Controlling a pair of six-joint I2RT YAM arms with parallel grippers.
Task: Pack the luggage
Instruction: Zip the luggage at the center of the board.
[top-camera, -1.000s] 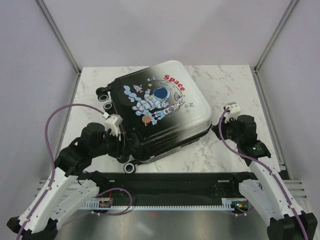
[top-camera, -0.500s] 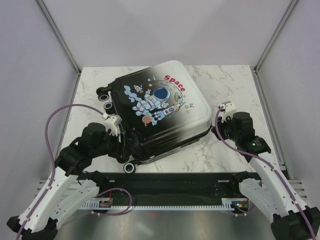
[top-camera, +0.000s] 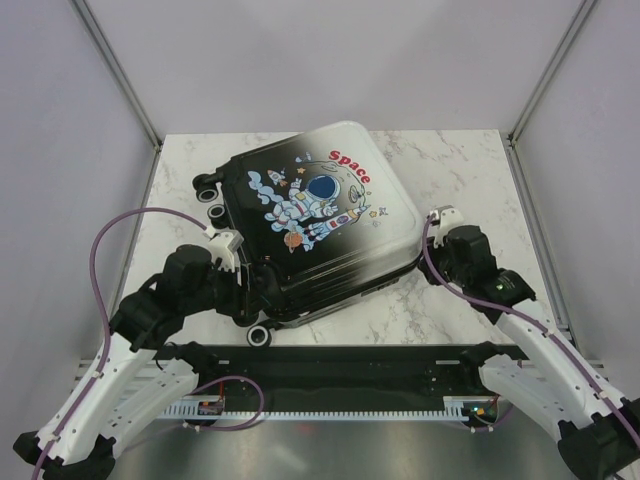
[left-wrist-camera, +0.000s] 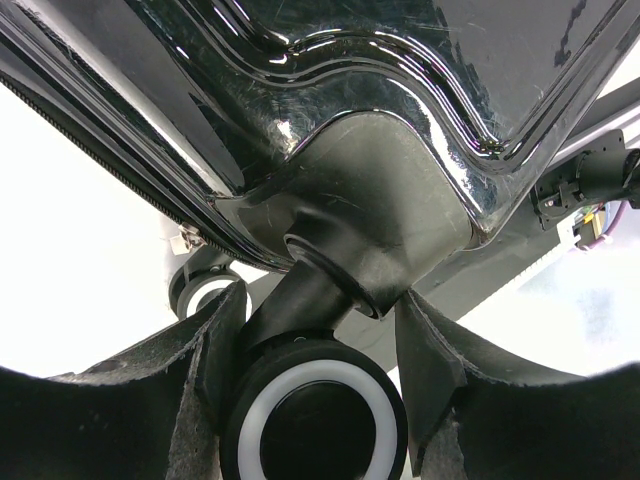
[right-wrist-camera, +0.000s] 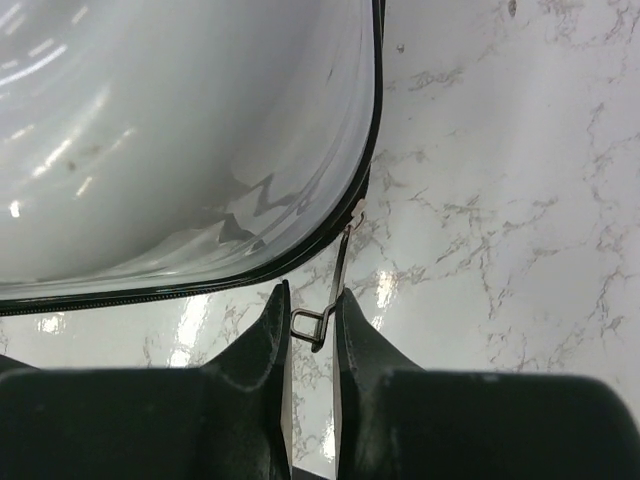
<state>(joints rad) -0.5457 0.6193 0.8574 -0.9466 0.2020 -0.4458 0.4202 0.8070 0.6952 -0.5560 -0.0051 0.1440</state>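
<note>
– So, where is the suitcase (top-camera: 320, 215) found?

– It is seen lying flat and closed on the white marble tabletop (top-camera: 460, 170), turned at an angle. The printed shell faces up: a cartoon astronaut and the red word "Space" are shown on a surface that fades from black to white. Two black wheels (top-camera: 210, 200) are seen at its far-left corner.

– How is the left end effector (left-wrist-camera: 320, 300) placed?

– It is set at the near-left corner of the suitcase, under the glossy black shell. In the left wrist view a caster wheel (left-wrist-camera: 315, 420), black with a white ring, is lodged between the two fingers (left-wrist-camera: 200, 380), which are spread fairly wide and are met by the wheel on both sides. The wheel is held there.

– And the right end effector (right-wrist-camera: 312, 300)?

– It is brought to the right side of the suitcase, low over the marble. Its jaws are drawn narrow, and a thin metal zipper pull (right-wrist-camera: 335, 275) is pinched between the fingertips (right-wrist-camera: 268, 320). The pull is seen to run up from the fingertips to the dark zipper line (right-wrist-camera: 372, 120) that edges the white part of the shell.

– Is the suitcase touched anywhere else?

– No other contact can be made out in the views given.
</note>
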